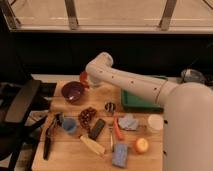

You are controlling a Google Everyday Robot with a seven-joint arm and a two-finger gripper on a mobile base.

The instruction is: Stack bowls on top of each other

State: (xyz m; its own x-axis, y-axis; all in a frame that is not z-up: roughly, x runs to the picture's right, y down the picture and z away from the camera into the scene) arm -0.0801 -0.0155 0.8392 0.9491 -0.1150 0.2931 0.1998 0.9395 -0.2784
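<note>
A dark purple bowl [73, 92] sits upright at the back left of the wooden table [75, 157]. A red-orange bowl [83, 78] hangs tilted just above and to the right of the purple bowl's rim. My gripper [91, 81] is at the end of the white arm [130, 84], right beside the red-orange bowl and mostly hidden by the arm. It appears shut on that bowl's edge. The two bowls are close but apart.
A green tray [145, 102] lies at the back right. A blue cup [69, 125], brown cluster [87, 116], small can [110, 106], black block [97, 129], grey cloth [129, 121], white round container [156, 123], orange fruit [142, 145] and blue sponge [120, 154] fill the front. A black chair [22, 102] stands left.
</note>
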